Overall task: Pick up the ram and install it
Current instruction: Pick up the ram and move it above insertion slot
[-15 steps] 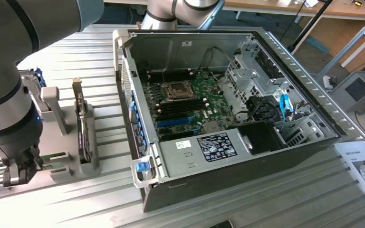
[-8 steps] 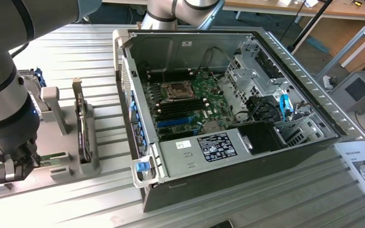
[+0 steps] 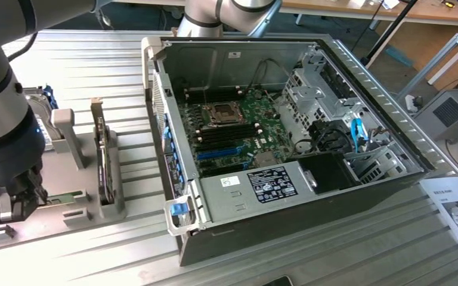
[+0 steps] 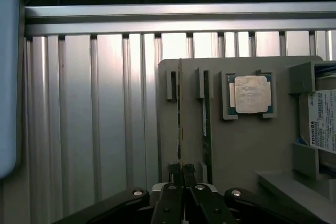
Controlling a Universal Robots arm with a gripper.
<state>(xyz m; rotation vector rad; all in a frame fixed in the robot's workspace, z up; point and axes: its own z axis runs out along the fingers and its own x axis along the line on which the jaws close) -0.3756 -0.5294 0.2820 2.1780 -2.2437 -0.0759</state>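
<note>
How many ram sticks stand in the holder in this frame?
1. One ram is lifted out of the grey holder, gripped by the pincer; the second ram stands on edge in the next slot, nearer the processor chip. Others may be hidden.

Place: robotics lab or workshop.
Bench: ribbed aluminium table, wooden desks behind.
Work: open black desktop computer case, green motherboard bared.
Jig: grey plastic holder plate with thin green ram.
</note>
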